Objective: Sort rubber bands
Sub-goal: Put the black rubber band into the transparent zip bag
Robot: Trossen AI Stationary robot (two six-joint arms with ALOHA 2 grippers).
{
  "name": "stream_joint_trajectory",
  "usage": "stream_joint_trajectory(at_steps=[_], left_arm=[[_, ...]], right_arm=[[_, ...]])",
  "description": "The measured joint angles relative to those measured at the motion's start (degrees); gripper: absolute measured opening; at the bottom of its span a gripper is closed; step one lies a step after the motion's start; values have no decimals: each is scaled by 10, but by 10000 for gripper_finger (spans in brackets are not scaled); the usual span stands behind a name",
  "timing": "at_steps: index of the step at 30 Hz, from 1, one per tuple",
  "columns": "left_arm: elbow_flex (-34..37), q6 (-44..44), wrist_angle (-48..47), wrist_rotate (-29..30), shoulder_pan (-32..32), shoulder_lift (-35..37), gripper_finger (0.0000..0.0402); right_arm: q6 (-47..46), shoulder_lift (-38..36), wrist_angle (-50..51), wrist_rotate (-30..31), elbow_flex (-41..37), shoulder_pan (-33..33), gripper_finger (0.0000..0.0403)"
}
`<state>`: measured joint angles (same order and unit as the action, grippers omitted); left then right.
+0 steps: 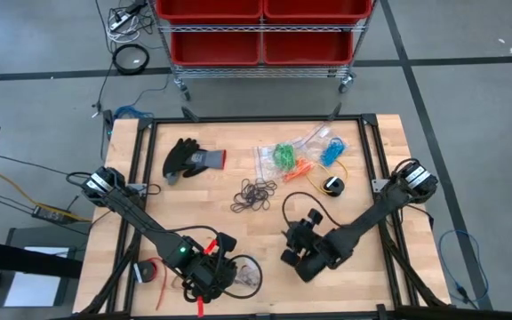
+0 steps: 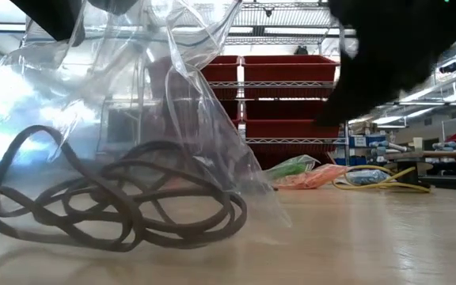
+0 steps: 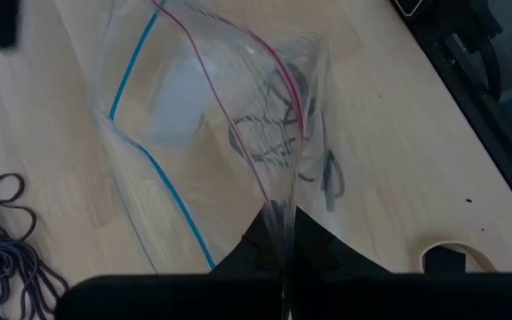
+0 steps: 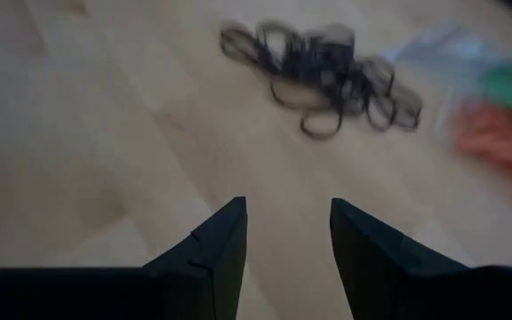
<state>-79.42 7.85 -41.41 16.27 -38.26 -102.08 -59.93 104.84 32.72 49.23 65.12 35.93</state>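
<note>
A clear zip bag (image 3: 194,116) with a few black rubber bands (image 3: 269,133) inside stands near the table's front edge, and my left gripper (image 1: 223,267) is shut on it. A loose pile of black rubber bands (image 1: 254,196) lies mid-table. My right gripper (image 4: 287,240) hovers open to the near right of that pile (image 4: 318,67), pointing at it with nothing between its fingers. Farther back lie bags of green (image 1: 283,156), orange (image 1: 300,167) and blue (image 1: 332,151) bands. My left gripper pinches the bag's gathered upper edge (image 3: 284,218) between its two fingers, close to the pink zip strip. The fingers slant down from the table's left. The bag hangs open below them, and its bottom, with the bands (image 2: 117,206) in it, rests on the table.
A black and grey glove (image 1: 189,158) lies at the back left. A yellow cable (image 1: 338,182) with a black part lies near the coloured bags. A red roll (image 1: 149,271) sits at the front left. A red shelf cart (image 1: 260,31) stands beyond the table.
</note>
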Motion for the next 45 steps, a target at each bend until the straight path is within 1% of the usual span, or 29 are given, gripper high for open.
stream_joint_trajectory(at_steps=[5, 9, 13, 16, 19, 22, 24, 26, 27, 29, 30, 31, 34, 38, 40, 42, 45], left_arm=[[0, 0, 4, 0, 0, 0, 2], [0, 0, 7, 0, 0, 0, 2], [0, -1, 9, 0, 0, 0, 2], [0, -3, 9, 0, 0, 0, 2], [0, -3, 9, 0, 0, 0, 2], [4, -3, 17, -1, 0, 0, 2], [11, -2, 17, -6, 0, 0, 2], [15, -1, 24, -9, 0, 0, 2], [18, 0, 28, -12, 0, 0, 2], [19, 1, 27, -15, 0, 0, 2], [19, 1, 27, -16, 0, 0, 2], [19, 0, 28, -18, 0, 0, 2], [19, 0, 29, -19, 0, 0, 2], [19, 1, 28, -20, 0, 0, 2], [19, 1, 28, -20, 0, 0, 2], [19, 1, 29, -20, 0, 0, 2], [19, 1, 30, -20, 1, 0, 2]], right_arm=[[82, 0, -198, -24, -100, -48, 151], [157, 0, -318, -34, -142, -90, 151], [204, 1, -356, -82, -153, -137, 151], [238, 15, -378, -123, -152, -168, 151], [265, 51, -416, -154, -149, -191, 151], [290, 96, -470, -165, -135, -207, 151], [277, 117, -468, -158, -124, -210, 146], [247, 131, -466, -142, -119, -211, 122], [232, 132, -463, -137, -119, -211, 100], [220, 132, -456, -130, -119, -209, 39], [222, 130, -454, -125, -120, -206, 21], [224, 125, -451, -124, -121, -204, 14], [227, 102, -429, -140, -125, -196, 3], [245, 51, -388, -132, -131, -164, 1], [257, 19, -386, -114, -131, -144, 1], [268, -18, -389, -83, -128, -123, 0], [286, -56, -386, -52, -129, -94, 0]])
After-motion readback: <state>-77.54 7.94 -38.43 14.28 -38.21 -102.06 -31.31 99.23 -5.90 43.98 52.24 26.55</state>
